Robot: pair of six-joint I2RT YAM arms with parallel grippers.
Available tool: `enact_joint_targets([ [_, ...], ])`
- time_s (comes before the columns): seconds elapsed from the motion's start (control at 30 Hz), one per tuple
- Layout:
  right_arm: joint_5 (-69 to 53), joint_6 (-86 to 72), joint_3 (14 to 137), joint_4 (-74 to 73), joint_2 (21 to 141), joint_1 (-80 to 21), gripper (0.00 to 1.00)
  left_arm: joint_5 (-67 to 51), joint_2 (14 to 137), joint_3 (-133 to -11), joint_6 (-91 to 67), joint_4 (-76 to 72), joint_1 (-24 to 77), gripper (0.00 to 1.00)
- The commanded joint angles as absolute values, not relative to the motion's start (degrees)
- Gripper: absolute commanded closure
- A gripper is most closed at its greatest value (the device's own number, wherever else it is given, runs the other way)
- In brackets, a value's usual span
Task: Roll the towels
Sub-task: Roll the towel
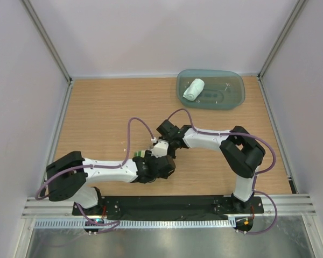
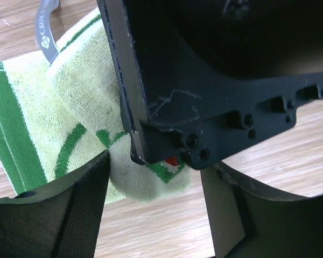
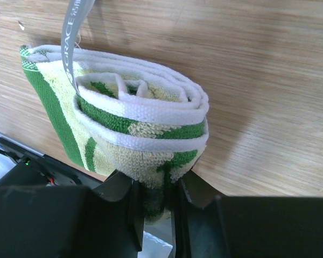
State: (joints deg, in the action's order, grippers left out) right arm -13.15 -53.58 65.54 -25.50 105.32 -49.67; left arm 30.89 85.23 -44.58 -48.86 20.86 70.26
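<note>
black and blunt, the right tool (image 3: 154, 191) is pressed onto the lower edge of the yellow towel (image 3: 134, 134), pinching a fold of terry between its two fingers at the bottom centre of the right wrist view. the cloth, pale yellow with green drawings and green edging, is wound into a loose, flattened roll whose white-edged layers spiral at the open end. a grey label loop (image 3: 72, 37) stands out from its upper left. the roll lies on the wood-grain table (image 1: 97, 118).

the left tool (image 2: 153, 180) stands spread. one finger sits at the lower left of its own view, close against the towel, and the other at the lower right over bare wood. the dark body of the right tool fills the upper middle between them. whether the left finger touches the cloth cannot be told.

from above, the left arm (image 1: 107, 169) and the right arm (image 1: 204, 138) meet just below the centre of the frame, where a sliver of the yellow towel shows beside them. well apart, in the upper right, the white towel (image 1: 193, 88) lies rolled inside a translucent teal tray (image 1: 234, 86) at the table's far edge.
</note>
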Motion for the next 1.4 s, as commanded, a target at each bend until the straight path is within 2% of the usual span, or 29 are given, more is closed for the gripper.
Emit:
enact_joint_targets([
  [0.0,-18.3,-55.6,66.7,-20.9,103.5,-50.8,0.87,29.1,89.3,-46.0,-49.3,24.2,71.1,0.33],
  [0.07,-19.1,-56.8,66.3,-20.1,103.4,-50.6,0.87,30.3,90.5,-47.7,-49.8,25.6,71.6,0.42],
  [0.1,-19.9,-57.0,66.0,-19.2,103.3,-50.7,0.87,30.8,91.5,-48.4,-50.2,26.5,71.6,0.59],
  [0.2,-20.0,-57.9,64.4,-18.5,102.2,-50.1,0.87,32.6,92.7,-49.5,-51.7,29.1,71.7,0.8],
  [0.3,-19.7,-58.0,61.2,-18.1,100.6,-48.3,0.86,33.1,91.0,-48.3,-52.0,28.8,71.7,0.97],
  [0.33,-19.3,-57.9,59.1,-18.1,99.1,-47.6,0.86,33.0,90.1,-48.0,-51.9,28.7,71.7,0.99],
  [0.53,-14.8,-55.7,53.4,-20.8,92.7,-42.5,0.86,28.6,86.6,-48.0,-44.4,26.1,71.7,1.0],
  [0.73,-9.8,-55.0,49.0,-24.0,88.4,-41.9,0.77,28.1,85.2,-47.8,-39.1,25.8,71.7,1.0],
  [0.83,-8.5,-55.2,46.9,-24.3,87.0,-40.9,0.61,27.0,84.8,-47.6,-38.8,25.8,71.7,1.0],
  [0.87,-8.3,-54.9,46.8,-24.5,86.6,-40.4,0.51,26.6,84.6,-47.2,-39.0,25.6,71.7,1.0],
  [1.0,-6.9,-53.0,47.9,-26.3,85.6,-37.7,0.29,24.9,82.3,-44.3,-40.8,22.9,71.7,1.0],
  [1.07,-6.3,-51.3,50.0,-27.9,85.5,-35.9,0.23,23.6,80.2,-43.1,-41.4,20.5,71.6,1.0],
  [1.23,-4.7,-47.8,56.3,-31.8,85.3,-32.0,0.19,19.6,74.0,-38.1,-43.1,15.0,69.7,1.0],
  [1.37,-4.1,-46.0,58.1,-33.7,82.9,-28.6,0.17,9.7,67.9,-32.7,-46.9,9.9,61.6,1.0],
])
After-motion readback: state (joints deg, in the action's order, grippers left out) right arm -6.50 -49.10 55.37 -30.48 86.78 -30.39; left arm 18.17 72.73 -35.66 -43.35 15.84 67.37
